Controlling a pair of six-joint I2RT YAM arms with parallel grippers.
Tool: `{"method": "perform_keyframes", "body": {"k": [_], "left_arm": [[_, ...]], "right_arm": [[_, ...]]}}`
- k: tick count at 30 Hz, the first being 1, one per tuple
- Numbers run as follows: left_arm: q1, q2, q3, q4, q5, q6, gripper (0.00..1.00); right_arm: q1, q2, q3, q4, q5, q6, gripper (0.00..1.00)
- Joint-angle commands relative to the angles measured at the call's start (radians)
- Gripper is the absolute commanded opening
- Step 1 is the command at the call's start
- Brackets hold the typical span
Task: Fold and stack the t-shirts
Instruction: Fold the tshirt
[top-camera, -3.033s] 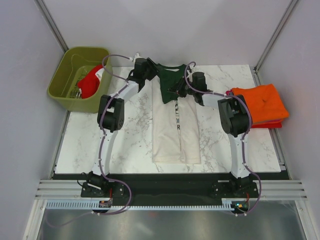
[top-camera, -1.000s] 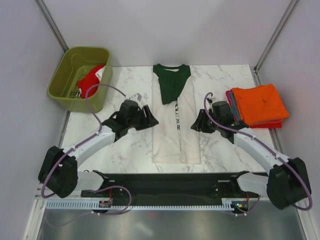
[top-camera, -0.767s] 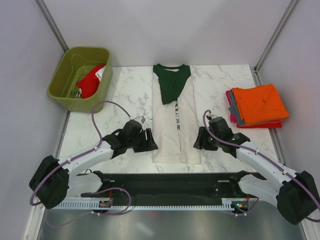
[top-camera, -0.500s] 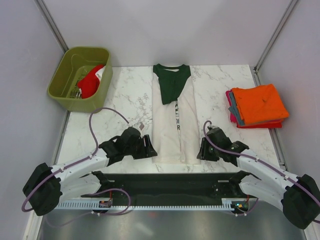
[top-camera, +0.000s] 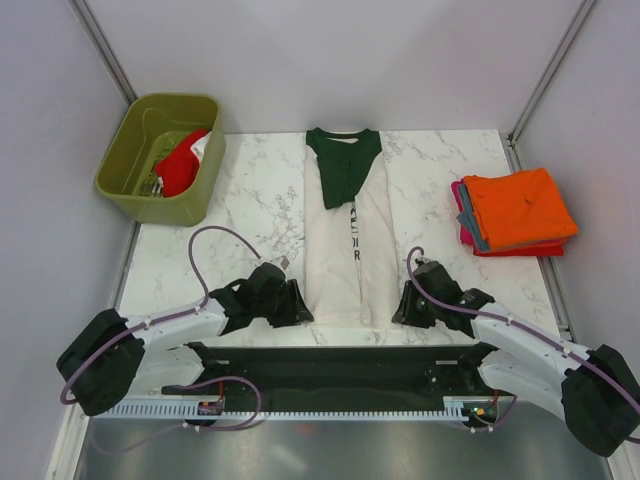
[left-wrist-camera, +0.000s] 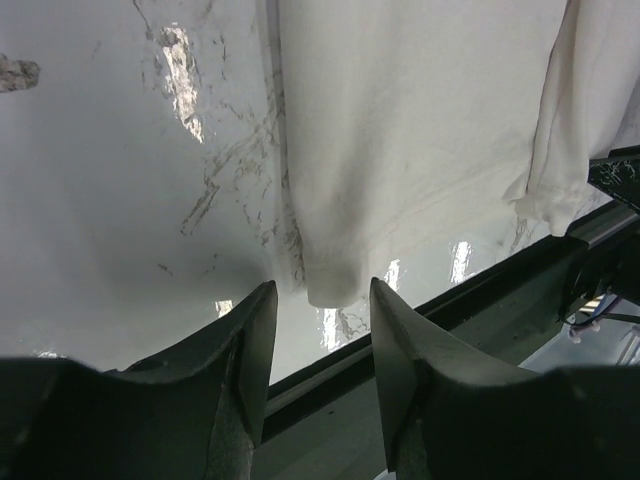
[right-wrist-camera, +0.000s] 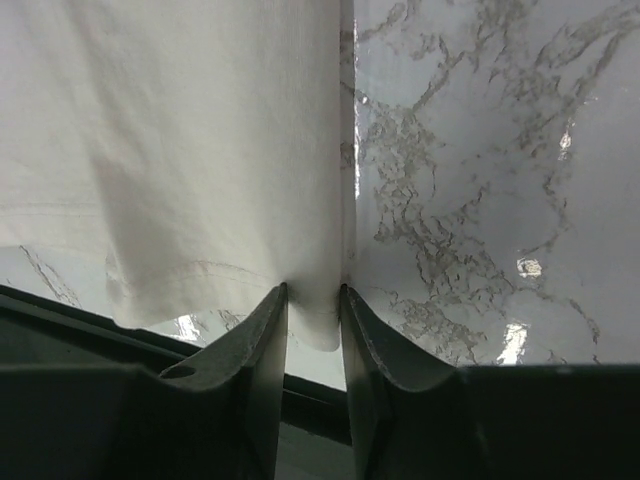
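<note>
A cream t-shirt (top-camera: 350, 270) lies folded into a long strip down the middle of the table, its dark green sleeves and collar at the far end. My left gripper (top-camera: 298, 303) is low at the shirt's near left corner. In the left wrist view it (left-wrist-camera: 322, 292) is open, and the cream corner (left-wrist-camera: 335, 285) lies just ahead of the gap, touching neither finger. My right gripper (top-camera: 400, 305) is at the near right corner. In its wrist view the jaws (right-wrist-camera: 313, 292) are closing on that corner (right-wrist-camera: 315, 320), which lies between them.
An olive-green bin (top-camera: 160, 205) at the far left holds a red shirt (top-camera: 180, 165). A folded stack with an orange shirt (top-camera: 520, 205) on top sits at the right edge. The black base rail (top-camera: 350, 355) runs just on the near side of both grippers.
Both arms have come down the shirt's sides from its far end to its near corners. The left jaws have narrowed; the right pair has widened and is now closing on the corner cloth.
</note>
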Motion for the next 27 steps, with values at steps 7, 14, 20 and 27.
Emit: {"method": "perform_keyframes", "body": {"k": [7, 14, 20, 27], "left_arm": [[-0.005, 0.048, -0.008, 0.114, 0.001, -0.053, 0.34], [-0.005, -0.016, -0.017, 0.157, -0.015, -0.09, 0.13], [-0.002, -0.101, 0.036, 0.06, -0.033, -0.078, 0.04], [0.056, -0.086, 0.121, 0.02, -0.023, -0.044, 0.02]], "right_arm": [[0.005, -0.01, -0.013, 0.057, -0.057, 0.002, 0.18], [0.004, -0.044, 0.017, 0.068, -0.086, 0.01, 0.0], [0.002, -0.079, 0.106, 0.034, -0.065, 0.007, 0.0], [-0.007, -0.018, 0.279, -0.015, 0.01, -0.053, 0.0]]}}
